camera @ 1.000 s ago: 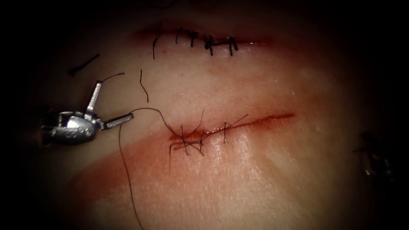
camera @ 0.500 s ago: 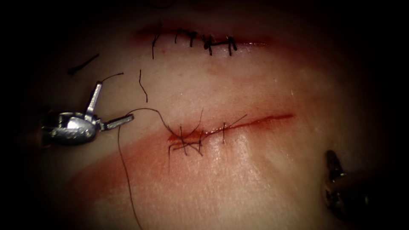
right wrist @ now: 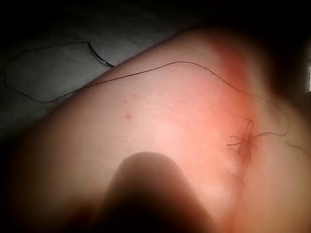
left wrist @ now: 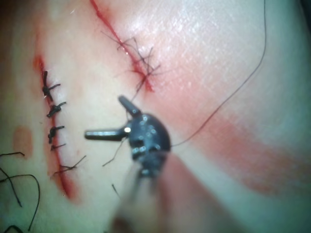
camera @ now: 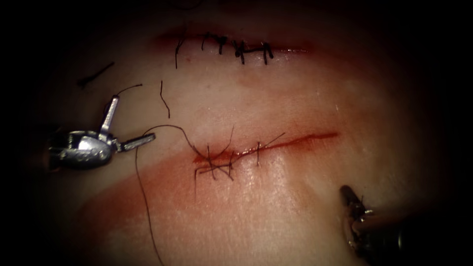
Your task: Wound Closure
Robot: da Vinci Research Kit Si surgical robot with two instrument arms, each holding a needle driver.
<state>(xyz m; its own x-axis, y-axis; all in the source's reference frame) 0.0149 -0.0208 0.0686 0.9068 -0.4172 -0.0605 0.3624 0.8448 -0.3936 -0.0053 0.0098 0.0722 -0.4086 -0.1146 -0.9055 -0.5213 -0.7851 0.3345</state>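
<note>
The cut (camera: 290,141) runs as a thin red line across the pale, glistening tissue (camera: 276,98). Its left end is closed by a cluster of dark, crossed stitches (camera: 215,165) with short wiry tails, while its right stretch lies unstitched. From the stitches a fine black thread (camera: 140,187) arcs leftward, then drops toward the near edge. In the right wrist view it trails off the tissue to a small curved glint on a grey surface, apparently the needle (right wrist: 99,57), which lies outside the tissue and is held by neither tool. A broad smear of red fluid (camera: 148,189) spreads near and left of the stitches. Left of the cut, the silvery left tool (camera: 134,118) has its jaws spread wide, one pointing far and one pointing right. The thread passes just beside the right-pointing jaw, and the tool grasps nothing. The dark right tool (camera: 346,193) sits near and right of the cut in shadow, and whether it grips anything cannot be told. Farther away lies a second cut (camera: 231,48), already sewn, with cut ends of thread (camera: 96,74) scattered to its left.
</note>
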